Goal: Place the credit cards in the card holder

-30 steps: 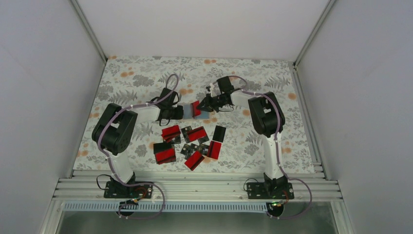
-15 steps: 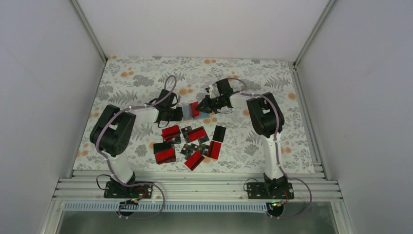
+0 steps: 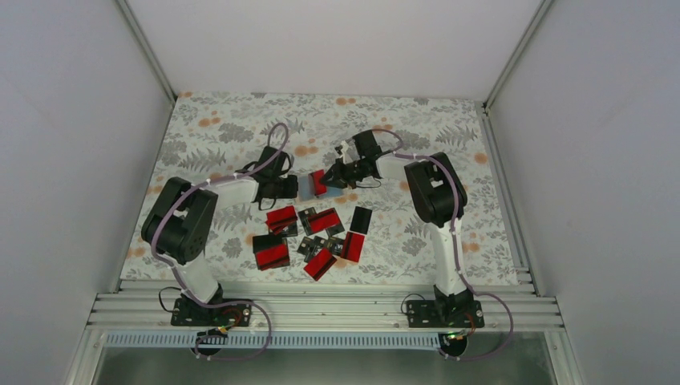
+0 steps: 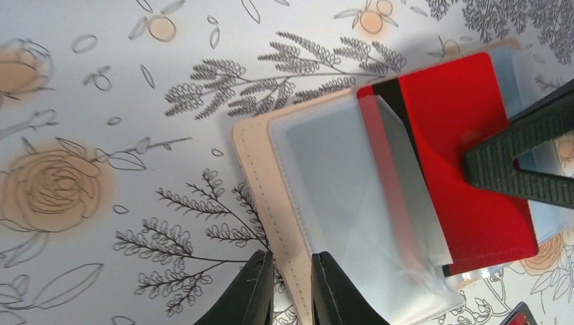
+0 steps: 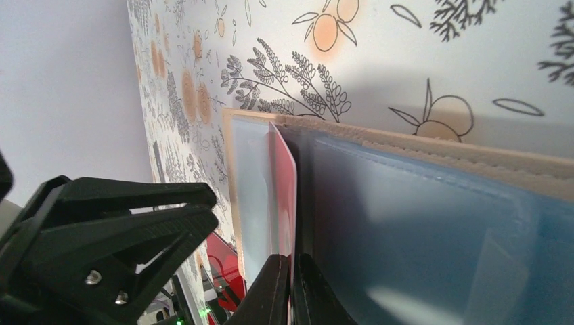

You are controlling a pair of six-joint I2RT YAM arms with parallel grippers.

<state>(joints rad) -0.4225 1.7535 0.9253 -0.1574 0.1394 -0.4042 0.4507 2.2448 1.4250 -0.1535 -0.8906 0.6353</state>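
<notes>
- This is looking like a robotics lab test cell.
- Plain white panels (image 3: 72, 120) are walling in the cell on three sides.
- Aluminium rails (image 3: 321, 309) are carrying two bolted arm bases (image 3: 210, 311) and trailing cables (image 3: 265, 329).
- A floral cloth (image 3: 224, 128) is serving as the work surface.

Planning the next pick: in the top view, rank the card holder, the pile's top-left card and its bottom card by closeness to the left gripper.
1. card holder, its edge between the still part-open fingers of the left gripper.
2. top-left card, just below the gripper in the picture.
3. bottom card, lowest in the picture, slightly to the right.
</notes>
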